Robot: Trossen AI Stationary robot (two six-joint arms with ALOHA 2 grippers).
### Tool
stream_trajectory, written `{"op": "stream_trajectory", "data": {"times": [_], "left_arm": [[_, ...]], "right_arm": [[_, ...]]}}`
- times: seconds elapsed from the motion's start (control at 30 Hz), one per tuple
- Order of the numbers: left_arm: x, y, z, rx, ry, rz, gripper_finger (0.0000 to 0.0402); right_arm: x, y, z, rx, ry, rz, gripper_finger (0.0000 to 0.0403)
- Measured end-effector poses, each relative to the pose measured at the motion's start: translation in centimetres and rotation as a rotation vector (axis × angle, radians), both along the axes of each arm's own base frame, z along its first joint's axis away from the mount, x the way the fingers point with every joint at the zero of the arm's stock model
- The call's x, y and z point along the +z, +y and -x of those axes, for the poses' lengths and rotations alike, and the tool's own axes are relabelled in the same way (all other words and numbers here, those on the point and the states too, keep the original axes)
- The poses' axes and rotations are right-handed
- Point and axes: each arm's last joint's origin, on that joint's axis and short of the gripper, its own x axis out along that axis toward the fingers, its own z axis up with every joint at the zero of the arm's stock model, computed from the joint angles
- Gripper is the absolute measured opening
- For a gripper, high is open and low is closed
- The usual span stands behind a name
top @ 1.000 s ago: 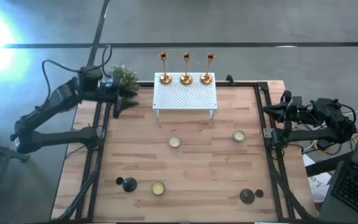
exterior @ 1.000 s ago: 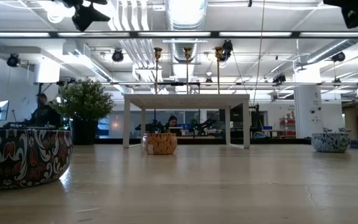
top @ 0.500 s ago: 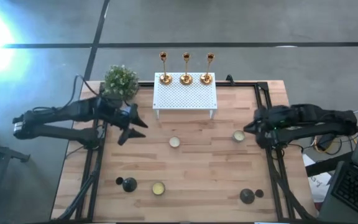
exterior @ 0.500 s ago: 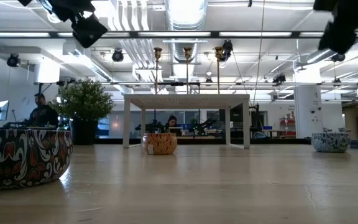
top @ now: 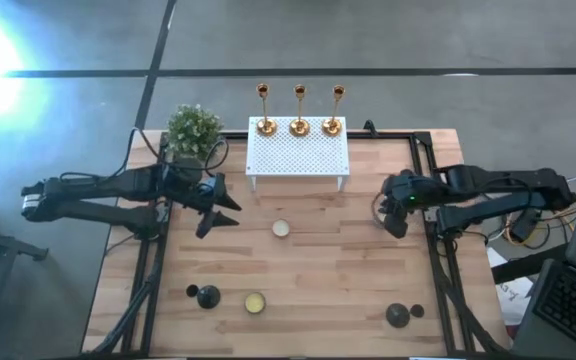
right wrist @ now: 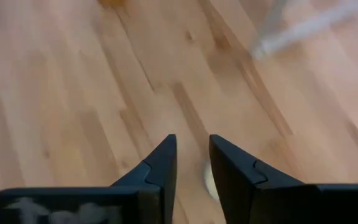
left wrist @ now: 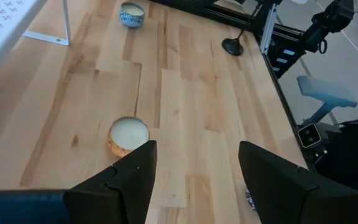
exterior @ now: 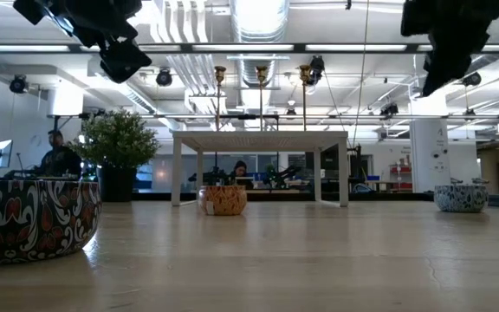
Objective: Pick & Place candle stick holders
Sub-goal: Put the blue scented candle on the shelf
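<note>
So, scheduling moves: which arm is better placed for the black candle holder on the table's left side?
Left. The left gripper hangs nearer the black holder, jaws open; the right gripper is on the opposite side.

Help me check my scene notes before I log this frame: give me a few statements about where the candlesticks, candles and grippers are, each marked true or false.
1. Three gold candlesticks stand in a row at the far edge of the white rack. True.
2. The left gripper holds a gold candlestick. False: its fingers are open and empty, above bare table near a candle tin.
3. Two black candle holders sit near the table's front edge, one on each side. True.
4. The right gripper is shut on a black holder. False: it holds nothing, its fingers slightly apart.
5. The potted plant stands on the rack. False: it stands to the left of it.
</note>
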Motion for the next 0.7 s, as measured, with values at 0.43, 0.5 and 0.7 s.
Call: {"op": "stream_trajectory", "data": {"times": [0.43,0.5,0.7], "left_arm": [[1.0,0.1,-0.5,-0.064,-0.180,-0.179,0.0232],[1.2,0.2,-0.5,-0.044,-0.193,-0.221,0.0232],[1.0,0.5,0.4,0.088,-0.209,-0.342,0.0232]], "right_arm": [[-3.8,-1.2,-2.4,-0.132,0.500,0.060,0.0263],[-4.5,-1.3,-2.7,-0.129,0.533,0.061,0.0278],[-6.4,-1.2,-2.9,-0.101,0.573,0.060,0.0307]]}}
